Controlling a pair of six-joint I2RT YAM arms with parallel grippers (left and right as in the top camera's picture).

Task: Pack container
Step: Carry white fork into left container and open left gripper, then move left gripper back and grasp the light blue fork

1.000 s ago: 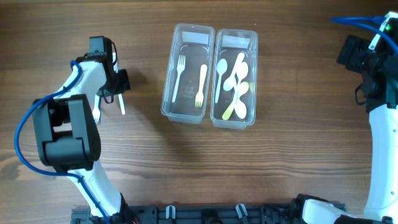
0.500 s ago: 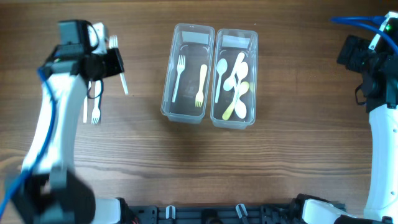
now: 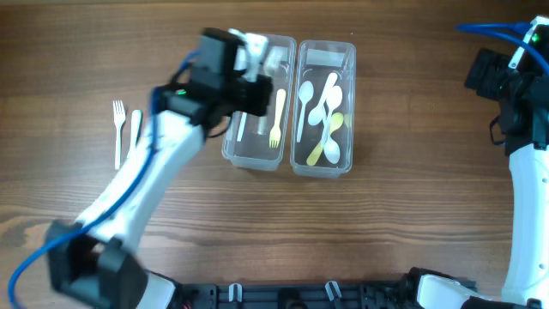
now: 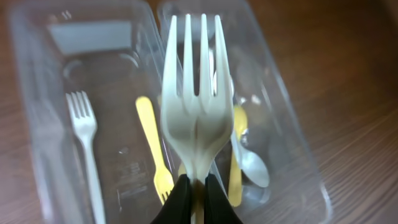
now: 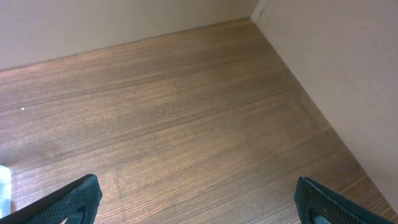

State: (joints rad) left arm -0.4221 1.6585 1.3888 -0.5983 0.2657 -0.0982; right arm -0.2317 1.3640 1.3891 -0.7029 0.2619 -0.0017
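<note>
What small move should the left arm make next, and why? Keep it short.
Probably lower and release. The left pincer is shut on a white fork, hovering over the fork container, which already holds a yellow fork and a second white fork.

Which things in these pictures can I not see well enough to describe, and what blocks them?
Overhead: the left arm covers most of the held fork and the white fork in the left container.
Left wrist: the held fork hides some spoons; the left gripper hides its handle.
Overhead: one white utensil on the table is partly hidden by the left arm.
Right wrist: shows only a sliver of a container.
</note>
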